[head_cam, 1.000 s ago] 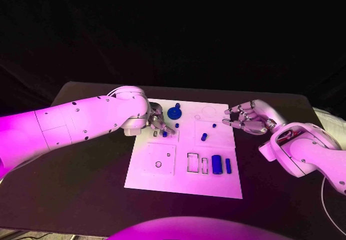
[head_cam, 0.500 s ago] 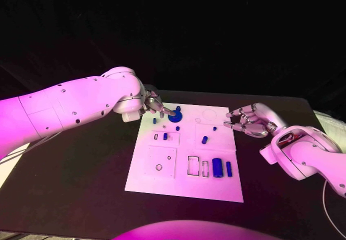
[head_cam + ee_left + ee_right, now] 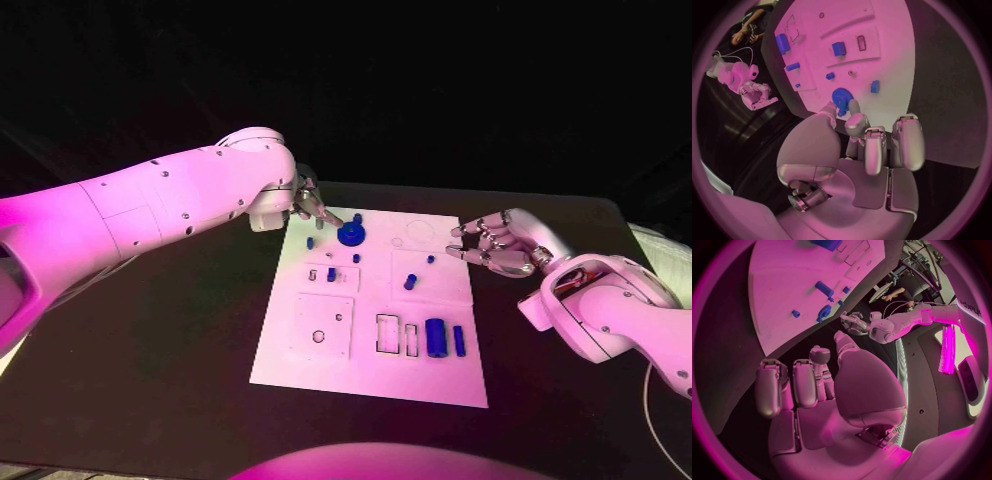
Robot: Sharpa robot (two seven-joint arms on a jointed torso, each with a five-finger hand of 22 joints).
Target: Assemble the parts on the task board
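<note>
The white task board (image 3: 325, 355) lies in the middle of the black table. A round blue gear (image 3: 351, 233) sits near its far edge, with small blue parts (image 3: 408, 280) scattered below it and two blue cylinders (image 3: 434, 331) by the rectangular slots. My left hand (image 3: 309, 207) hovers at the board's far left corner, holding nothing. In the left wrist view its thumb and one fingertip (image 3: 853, 106) reach close to the gear (image 3: 841, 96). My right hand (image 3: 495, 243) hangs at the board's right edge, fingers loosely curled and apart, holding nothing.
A small blue piece (image 3: 330, 273) stands in a slot on the board's left side, and another (image 3: 310, 242) lies near the left edge. Bare black table (image 3: 159, 360) surrounds the board. My left arm (image 3: 144, 215) spans the table's left side.
My left hand has lifted away from the small slot on the board's left side and moved toward the far edge, beside the gear. The right hand has barely moved.
</note>
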